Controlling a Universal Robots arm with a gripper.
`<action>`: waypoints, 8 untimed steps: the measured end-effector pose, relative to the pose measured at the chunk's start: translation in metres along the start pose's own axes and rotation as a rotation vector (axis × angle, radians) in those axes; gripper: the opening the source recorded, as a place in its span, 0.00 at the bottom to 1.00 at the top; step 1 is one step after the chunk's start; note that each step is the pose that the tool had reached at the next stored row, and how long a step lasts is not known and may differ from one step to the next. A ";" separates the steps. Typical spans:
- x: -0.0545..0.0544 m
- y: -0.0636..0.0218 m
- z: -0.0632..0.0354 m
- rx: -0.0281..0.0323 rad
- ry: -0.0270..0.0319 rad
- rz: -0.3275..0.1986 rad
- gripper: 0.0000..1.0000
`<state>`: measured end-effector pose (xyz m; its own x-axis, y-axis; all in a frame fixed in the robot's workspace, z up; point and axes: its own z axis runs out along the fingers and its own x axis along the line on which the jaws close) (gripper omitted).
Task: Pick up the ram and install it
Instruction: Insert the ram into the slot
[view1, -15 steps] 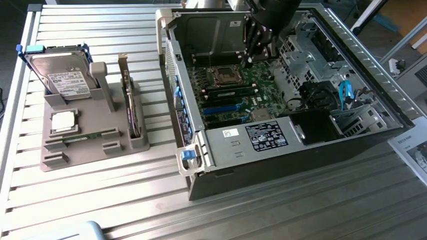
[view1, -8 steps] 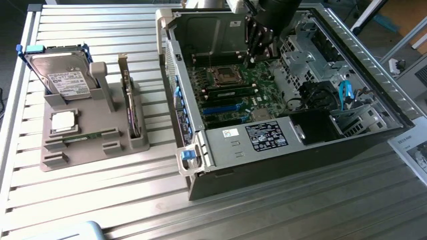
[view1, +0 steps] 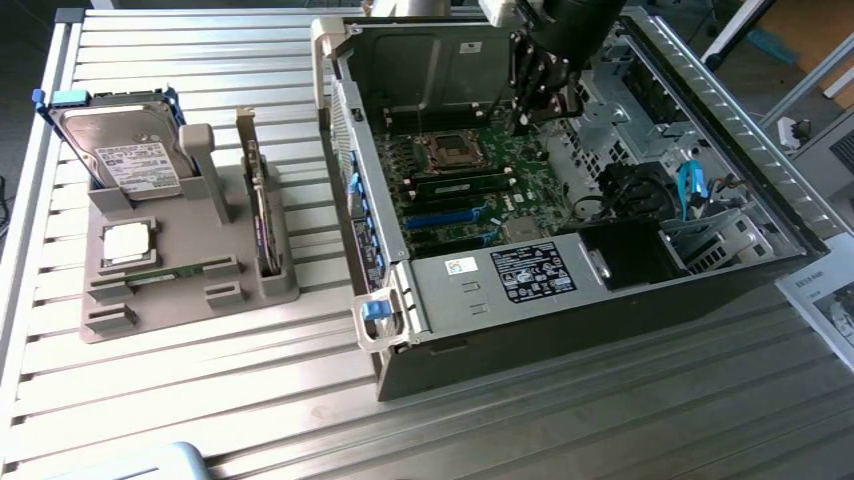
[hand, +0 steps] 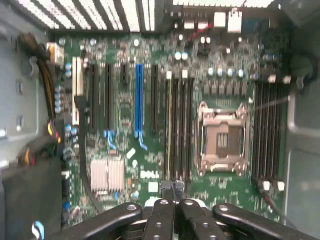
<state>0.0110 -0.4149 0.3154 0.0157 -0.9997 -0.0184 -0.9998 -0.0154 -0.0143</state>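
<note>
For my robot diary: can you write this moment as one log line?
gripper: shut | place: above memory slots beside CPU socket | case: open | ram: green stick lying in grey tray

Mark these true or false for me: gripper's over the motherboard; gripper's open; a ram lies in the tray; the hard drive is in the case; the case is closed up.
1. The gripper is over the motherboard. True.
2. The gripper is open. False: its fingers are shut together.
3. A ram lies in the tray. True.
4. The hard drive is in the case. False: it stands in the tray, on the exterior view's left.
5. The case is closed up. False: its side is open and the motherboard is exposed.
</note>
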 end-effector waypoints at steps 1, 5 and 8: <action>0.000 -0.0092 0.0006 0.0001 -0.0001 0.000 0.10; 0.001 -0.0348 0.0021 0.0001 0.0004 0.000 0.10; 0.001 -0.0534 0.0035 0.0001 0.0012 0.000 0.10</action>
<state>0.0645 -0.4150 0.3127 0.0157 -0.9997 -0.0173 -0.9998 -0.0154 -0.0144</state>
